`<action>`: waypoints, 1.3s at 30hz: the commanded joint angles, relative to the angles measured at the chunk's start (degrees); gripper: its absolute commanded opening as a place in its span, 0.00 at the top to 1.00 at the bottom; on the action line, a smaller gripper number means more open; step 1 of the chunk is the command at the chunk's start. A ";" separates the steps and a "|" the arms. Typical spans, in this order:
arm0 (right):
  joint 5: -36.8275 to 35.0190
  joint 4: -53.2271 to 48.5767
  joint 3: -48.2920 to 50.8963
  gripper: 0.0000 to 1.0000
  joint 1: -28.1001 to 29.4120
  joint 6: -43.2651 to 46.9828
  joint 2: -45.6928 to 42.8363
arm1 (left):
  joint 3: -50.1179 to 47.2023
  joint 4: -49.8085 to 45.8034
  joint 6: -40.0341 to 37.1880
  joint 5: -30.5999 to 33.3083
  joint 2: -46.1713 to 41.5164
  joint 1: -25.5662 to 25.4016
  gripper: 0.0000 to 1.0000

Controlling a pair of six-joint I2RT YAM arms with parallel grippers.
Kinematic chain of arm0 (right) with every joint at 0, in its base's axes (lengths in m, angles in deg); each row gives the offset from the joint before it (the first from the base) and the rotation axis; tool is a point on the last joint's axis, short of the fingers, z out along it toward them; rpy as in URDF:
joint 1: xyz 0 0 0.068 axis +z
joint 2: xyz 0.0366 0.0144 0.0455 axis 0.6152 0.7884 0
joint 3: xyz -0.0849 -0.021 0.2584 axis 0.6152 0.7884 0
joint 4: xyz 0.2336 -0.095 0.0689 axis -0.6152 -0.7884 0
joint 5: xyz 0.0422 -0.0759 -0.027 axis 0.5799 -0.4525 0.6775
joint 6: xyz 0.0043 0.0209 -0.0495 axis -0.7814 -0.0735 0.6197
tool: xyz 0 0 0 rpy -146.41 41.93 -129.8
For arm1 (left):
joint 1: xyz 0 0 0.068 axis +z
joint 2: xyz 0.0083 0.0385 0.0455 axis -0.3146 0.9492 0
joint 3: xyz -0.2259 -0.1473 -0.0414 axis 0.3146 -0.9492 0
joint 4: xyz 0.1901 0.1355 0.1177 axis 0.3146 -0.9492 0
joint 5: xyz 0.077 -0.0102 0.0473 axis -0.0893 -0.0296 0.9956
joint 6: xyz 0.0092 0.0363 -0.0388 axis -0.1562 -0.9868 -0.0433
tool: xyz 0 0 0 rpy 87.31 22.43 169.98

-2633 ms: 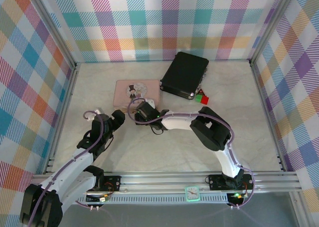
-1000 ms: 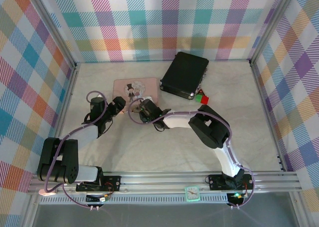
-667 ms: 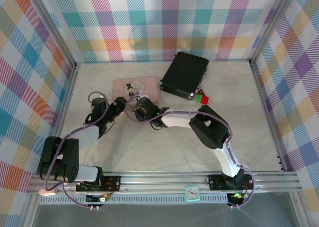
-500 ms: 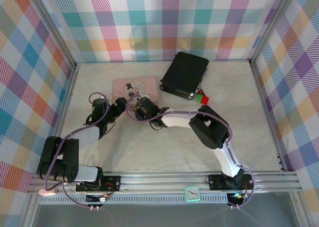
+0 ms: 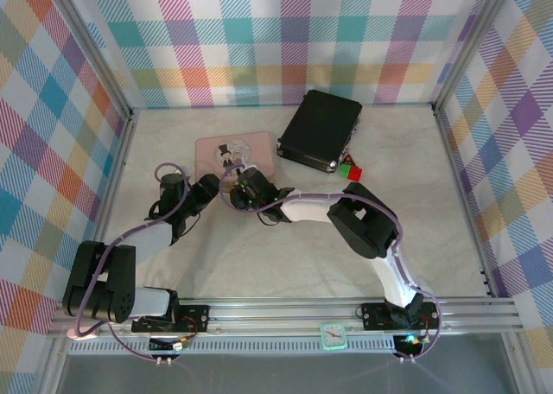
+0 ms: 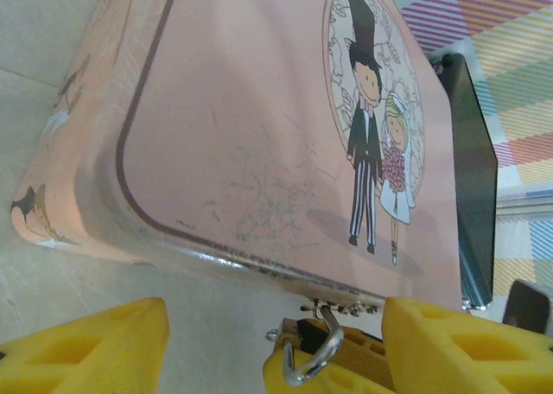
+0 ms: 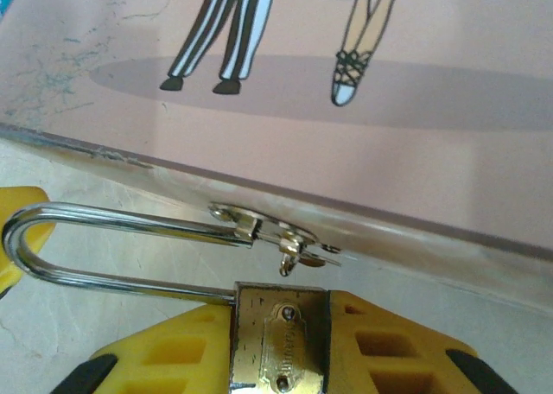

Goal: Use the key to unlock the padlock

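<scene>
Marble tabletop (image 5: 259,264), brass padlock (image 7: 281,342), silver shackle (image 7: 130,219)

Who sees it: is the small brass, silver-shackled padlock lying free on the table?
No, the padlock sits clamped between the yellow fingers of the right gripper.

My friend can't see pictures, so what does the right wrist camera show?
The right end effector pinches the brass padlock between yellow pads. Its silver shackle meets the small latch on the pink tin.
</scene>
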 commanded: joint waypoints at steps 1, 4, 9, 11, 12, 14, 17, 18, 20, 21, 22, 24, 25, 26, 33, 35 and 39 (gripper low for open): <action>3.14 4.03 1.27 0.81 -0.90 -2.81 -3.48 | -1.33 1.42 -1.65 -1.58 -2.09 -0.73 0.35; 5.83 5.47 1.78 0.81 -1.64 -4.38 -3.69 | -1.47 1.08 -1.97 -1.98 -2.51 -0.88 0.35; 9.56 9.10 3.63 0.81 -3.06 -8.25 -3.95 | -1.34 1.45 -2.18 -2.40 -2.42 -1.36 0.39; 9.82 9.33 3.87 0.81 -3.33 -8.67 -3.94 | -1.04 1.68 -2.56 -2.69 -2.27 -1.76 0.41; 9.93 9.44 4.07 0.81 -3.42 -8.90 -3.94 | -0.86 1.79 -2.78 -2.88 -2.04 -2.06 0.42; 10.23 9.73 4.19 0.81 -3.50 -9.06 -3.94 | -0.44 2.00 -3.37 -3.14 -1.80 -2.63 0.43; 10.63 9.76 4.01 0.82 -3.59 -9.31 -3.77 | 0.26 2.13 -4.49 -3.62 -1.36 -3.41 0.45; 11.01 9.82 4.08 0.82 -3.70 -9.56 -3.76 | 0.50 2.13 -4.93 -3.78 -1.17 -3.60 0.45; 11.62 10.11 4.18 0.82 -3.94 -9.85 -3.76 | 0.97 1.79 -5.88 -3.89 -0.90 -3.94 0.46; 11.82 10.19 4.27 0.82 -4.01 -9.96 -3.83 | 1.31 1.40 -6.51 -3.68 -0.76 -4.05 0.47; 11.90 10.33 4.36 0.82 -4.08 -9.97 -3.85 | 1.55 1.11 -7.06 -3.50 -0.49 -4.14 0.47; 12.19 10.39 4.48 0.82 -4.14 -10.06 -3.85 | 2.42 0.97 -7.97 -3.19 0.65 -4.14 0.49; 12.32 10.44 4.61 0.82 -4.21 -10.21 -3.83 | 2.85 1.09 -8.26 -3.27 1.10 -4.14 0.51; 12.44 10.56 4.70 0.82 -4.30 -10.38 -3.78 | 3.38 1.21 -8.66 -3.33 1.94 -4.14 0.53; 13.24 11.23 5.17 0.83 -4.56 -10.68 -3.84 | 6.02 4.21 -9.48 -3.51 6.02 -4.14 0.68; 13.42 11.29 5.41 0.83 -4.65 -10.75 -3.93 | 6.76 4.89 -9.65 -4.37 6.98 -4.23 0.71; 13.95 11.40 5.33 0.83 -4.90 -10.80 -4.05 | 7.58 6.35 -9.65 -5.96 8.61 -4.40 0.79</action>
